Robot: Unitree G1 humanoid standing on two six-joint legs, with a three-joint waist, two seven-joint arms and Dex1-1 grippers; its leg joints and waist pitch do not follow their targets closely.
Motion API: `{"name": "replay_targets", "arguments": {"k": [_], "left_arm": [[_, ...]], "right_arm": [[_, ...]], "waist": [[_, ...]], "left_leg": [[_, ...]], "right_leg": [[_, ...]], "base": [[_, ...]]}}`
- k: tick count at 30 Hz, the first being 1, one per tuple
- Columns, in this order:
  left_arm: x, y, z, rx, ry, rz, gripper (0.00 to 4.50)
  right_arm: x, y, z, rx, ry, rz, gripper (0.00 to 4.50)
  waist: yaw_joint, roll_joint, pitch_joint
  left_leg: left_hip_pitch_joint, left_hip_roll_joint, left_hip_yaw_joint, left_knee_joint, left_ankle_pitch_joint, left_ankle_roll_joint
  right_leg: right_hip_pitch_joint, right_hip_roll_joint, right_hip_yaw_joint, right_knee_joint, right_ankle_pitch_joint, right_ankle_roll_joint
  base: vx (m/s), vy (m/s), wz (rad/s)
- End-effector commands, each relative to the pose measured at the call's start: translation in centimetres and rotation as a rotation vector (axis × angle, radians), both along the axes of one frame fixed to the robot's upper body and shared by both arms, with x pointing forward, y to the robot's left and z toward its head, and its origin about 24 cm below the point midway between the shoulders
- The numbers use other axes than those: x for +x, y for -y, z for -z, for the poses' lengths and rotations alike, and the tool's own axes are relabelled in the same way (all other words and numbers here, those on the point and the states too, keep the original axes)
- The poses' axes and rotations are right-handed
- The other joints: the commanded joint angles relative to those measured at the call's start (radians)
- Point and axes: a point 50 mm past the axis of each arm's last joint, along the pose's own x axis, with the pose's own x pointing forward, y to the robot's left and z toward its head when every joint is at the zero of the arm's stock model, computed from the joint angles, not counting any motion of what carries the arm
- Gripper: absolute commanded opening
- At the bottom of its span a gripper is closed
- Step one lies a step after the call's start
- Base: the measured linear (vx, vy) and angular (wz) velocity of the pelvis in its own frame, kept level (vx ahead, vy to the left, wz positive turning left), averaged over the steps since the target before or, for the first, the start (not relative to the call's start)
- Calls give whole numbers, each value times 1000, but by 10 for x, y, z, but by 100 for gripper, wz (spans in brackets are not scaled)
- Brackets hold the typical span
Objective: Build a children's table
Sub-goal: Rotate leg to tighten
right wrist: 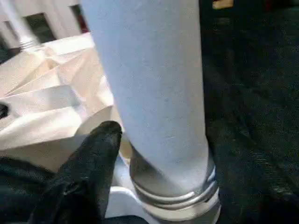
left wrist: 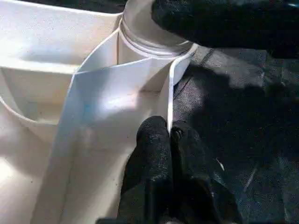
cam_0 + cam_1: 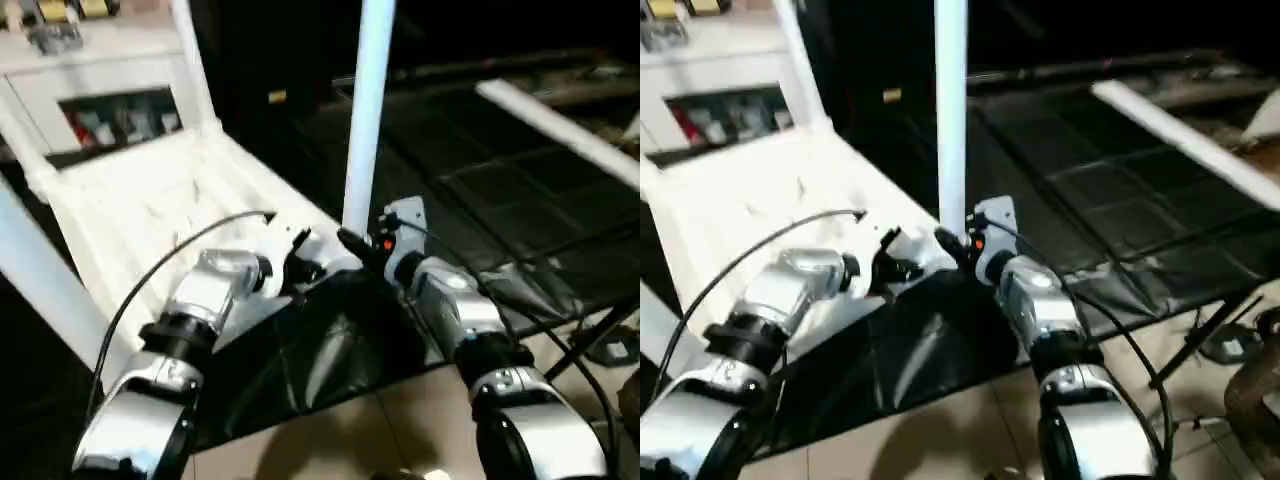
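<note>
The table top (image 3: 150, 200) is seen lying upside down, ribbed underside up, on a dark sheet (image 3: 330, 350) spread over a raised work table. One white leg (image 3: 368, 110) is stood upright in the round corner socket (image 2: 149, 42) at the near corner of the top, directly ahead of both grippers.

The left gripper (image 2: 169, 133) is pinched onto the thin edge wall of the table top (image 2: 112, 88), just short of the socket; one black finger is seen on each side of the rim, pressed together with the wall between them. The socket and the leg's ringed base lie just beyond its fingertips.

The right gripper (image 3: 352, 245) is placed at the foot of the leg. In its wrist view one black finger (image 1: 93, 154) is noted resting against the leg (image 1: 149, 79) just above its ringed collar; the second finger cannot be made out, so whether the leg is clasped cannot be told.

A second leg (image 3: 185, 60) is seen rising from the far corner, beyond the left gripper. A long white strip is seen lying loose on the dark sheet, well off beyond the right gripper.
</note>
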Motion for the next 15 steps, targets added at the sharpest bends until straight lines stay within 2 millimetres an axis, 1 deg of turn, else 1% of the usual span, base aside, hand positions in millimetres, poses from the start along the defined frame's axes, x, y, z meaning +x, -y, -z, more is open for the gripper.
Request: {"name": "replay_targets", "arguments": {"k": [1,2,3,4,5,6,7,8,9,10,11,13,14,15], "left_arm": [[0,-1,-13,-33,53,63,0],[-1,-3,-13,-27,51,74,0],[-2,-6,-13,-16,54,97,0],[-3,-8,-13,-8,56,111,0],[-4,-10,-12,-1,52,127,0],[-6,-14,-11,19,51,162,0],[-8,-16,-10,33,49,184,0],[-10,-19,-9,53,40,217,0],[-11,-20,-8,60,36,229,0],[-13,-24,-8,81,32,272,0],[-15,-27,-8,103,32,325,0],[-17,-29,-8,122,49,385,0],[-19,-30,-8,125,44,412,0],[-22,-31,-8,132,49,468,0]], "right_arm": [[-14,-3,17,13,-64,-117,348],[-16,1,16,20,-52,-136,363],[-17,6,14,21,-36,-166,363],[-18,9,12,20,-26,-185,383],[-19,13,11,18,-15,-208,383],[-22,19,8,13,5,-256,399],[-23,23,6,9,17,-288,407],[-26,29,3,4,32,-340,407],[-26,31,1,2,37,-359,417],[-28,37,-2,-9,46,-407,436],[-28,42,-7,-29,59,-454,436],[-28,45,-10,-52,71,-485,448],[-28,47,-12,-63,74,-498,448],[-28,47,-14,-83,81,-535,448]], "waist": [[12,4,-86],[12,5,-88],[12,6,-86],[13,4,-84],[16,2,-85],[22,2,-85],[25,0,-85],[27,-1,-84],[30,0,-83],[30,-5,-83],[33,-4,-84],[40,-5,-84],[41,-7,-84],[46,-5,-85]], "left_leg": [[-30,-22,37,-50,-108,78],[-26,-19,37,-51,-124,79],[-21,-16,40,-50,-148,85],[-22,-17,42,-51,-159,89],[-22,-17,44,-51,-168,89],[-21,-18,45,-51,-163,90],[-21,-15,46,-50,-160,91],[-21,-15,46,-52,-165,91],[-21,-13,47,-51,-163,89],[-21,-14,48,-51,-166,91],[-21,-12,48,-51,-162,91],[-21,-12,49,-49,-151,89],[-20,-11,50,-49,-148,88],[-18,-10,50,-49,-143,85]], "right_leg": [[85,-37,53,-85,-258,-160],[84,-36,53,-86,-245,-171],[80,-34,56,-85,-221,-194],[82,-32,55,-88,-227,-196],[84,-34,56,-88,-243,-192],[85,-34,55,-92,-265,-183],[84,-36,57,-91,-266,-179],[85,-34,55,-93,-277,-176],[85,-35,56,-92,-283,-170],[84,-34,55,-94,-291,-167],[85,-35,55,-93,-297,-164],[84,-35,56,-92,-303,-156],[83,-34,57,-91,-299,-157],[82,-35,57,-89,-293,-163]], "base": [[0,0,0],[0,0,0],[0,0,0],[0,0,0],[0,0,0],[0,0,0],[0,0,0],[0,0,0],[0,0,0],[0,0,0],[0,0,0],[0,0,0],[0,0,0],[0,0,0]]}}
